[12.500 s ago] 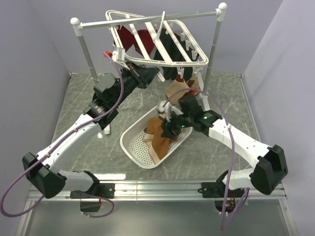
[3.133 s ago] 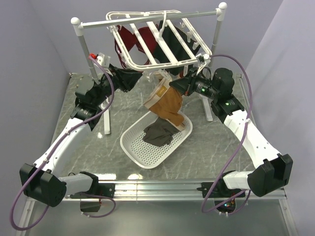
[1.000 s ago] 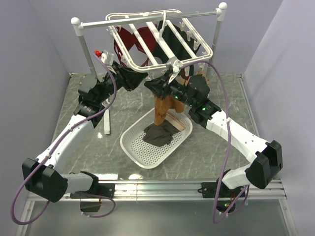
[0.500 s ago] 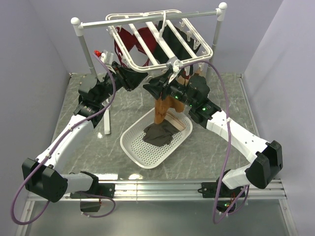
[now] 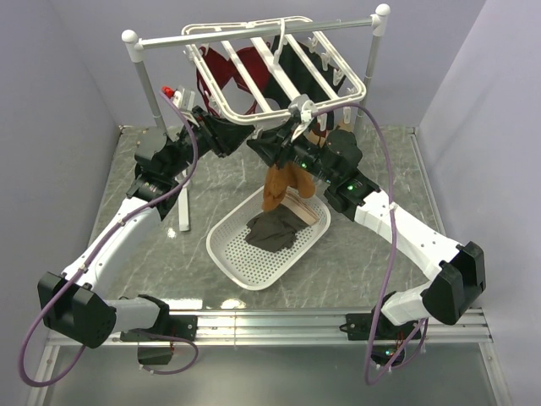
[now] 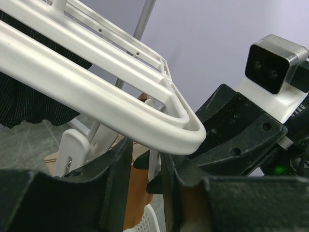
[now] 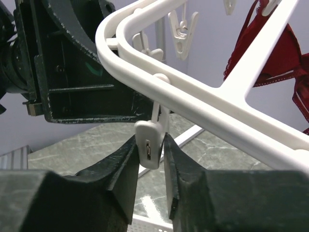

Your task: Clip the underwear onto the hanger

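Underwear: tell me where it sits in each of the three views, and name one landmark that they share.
Top external: the underwear hangs at centre, below the near edge of the hanger and above the basket.
Left wrist: a narrow rust-brown strip at bottom centre, under the hanger's bar.
Right wrist: not in it.
Shared landmark: the white hanger frame.

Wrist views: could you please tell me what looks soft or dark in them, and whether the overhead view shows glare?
Left wrist: left gripper fingers dark, blurred, hanger bar sharp. Right wrist: right gripper fingers soft, clip crisp. Top external: even light, faint sheen on the table.
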Robot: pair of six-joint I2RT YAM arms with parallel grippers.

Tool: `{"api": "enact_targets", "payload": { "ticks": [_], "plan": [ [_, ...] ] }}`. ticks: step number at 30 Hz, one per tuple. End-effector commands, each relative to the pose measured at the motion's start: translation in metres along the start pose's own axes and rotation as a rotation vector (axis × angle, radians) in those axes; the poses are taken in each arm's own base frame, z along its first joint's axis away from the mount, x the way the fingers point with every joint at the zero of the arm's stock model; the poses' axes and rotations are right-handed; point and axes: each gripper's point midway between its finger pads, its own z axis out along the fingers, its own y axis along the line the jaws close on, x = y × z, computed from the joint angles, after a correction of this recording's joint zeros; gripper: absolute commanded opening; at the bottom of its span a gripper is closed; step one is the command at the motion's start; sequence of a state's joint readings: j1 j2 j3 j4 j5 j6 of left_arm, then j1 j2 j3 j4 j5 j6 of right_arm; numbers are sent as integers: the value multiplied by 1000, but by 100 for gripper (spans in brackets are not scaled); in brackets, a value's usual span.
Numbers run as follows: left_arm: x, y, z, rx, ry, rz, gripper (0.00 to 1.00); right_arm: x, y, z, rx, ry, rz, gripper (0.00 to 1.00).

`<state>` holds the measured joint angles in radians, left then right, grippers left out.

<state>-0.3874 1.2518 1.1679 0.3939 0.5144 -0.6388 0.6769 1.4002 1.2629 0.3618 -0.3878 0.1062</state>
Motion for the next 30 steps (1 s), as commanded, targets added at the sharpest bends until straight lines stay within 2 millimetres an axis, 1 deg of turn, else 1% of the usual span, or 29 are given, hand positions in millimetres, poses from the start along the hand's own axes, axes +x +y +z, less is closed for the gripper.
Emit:
{"api": "enact_targets", "payload": {
  "ticks": [1,7,9,10,11,13,14,15,16,17,18,19,20,22,29,30],
  "plan": [
    [-16,-20,-2,55,-28,1,34,-32,-4,4,17,-98,-43,32],
    [-19,-21,-3,38,-30,-16,35,-31,-2,2,8,-86,-60,13],
    [-22,-25,-7,46,-35,-13,36,-36,-3,1,9,-88,-70,8],
    [-23,-27,-9,48,-36,-18,38,-33,-2,0,7,-72,-71,7],
    [-25,-29,-13,51,-41,-16,39,-36,-1,-1,5,-72,-75,6],
    [-25,-30,-17,48,-31,-28,47,-37,-4,-1,19,-50,-90,0],
    [-28,-34,-20,52,-36,-24,50,-45,-5,-1,33,-55,-100,0],
    [-27,-35,-21,53,-32,-21,53,-39,-8,-1,47,-23,-100,0],
    [-28,-37,-23,57,-28,-14,53,-40,-9,-1,59,-14,-100,0],
    [-29,-38,-23,58,-27,-11,53,-45,-8,0,65,-15,-100,0],
    [-28,-36,-22,46,-20,4,54,-39,-11,-1,83,14,-115,0],
    [-32,-37,-18,37,-19,16,55,-40,-10,-1,83,18,-116,0],
    [-24,-33,-17,6,18,0,55,-39,-10,-2,84,22,-117,0],
    [-23,-29,-12,-9,27,13,55,-40,-8,-5,88,24,-126,0],
    [-18,-41,-1,2,18,6,58,-34,-2,-9,95,62,-138,0],
    [-14,-37,-1,-25,29,7,58,-33,-1,-10,95,69,-137,0]
  ]
}}
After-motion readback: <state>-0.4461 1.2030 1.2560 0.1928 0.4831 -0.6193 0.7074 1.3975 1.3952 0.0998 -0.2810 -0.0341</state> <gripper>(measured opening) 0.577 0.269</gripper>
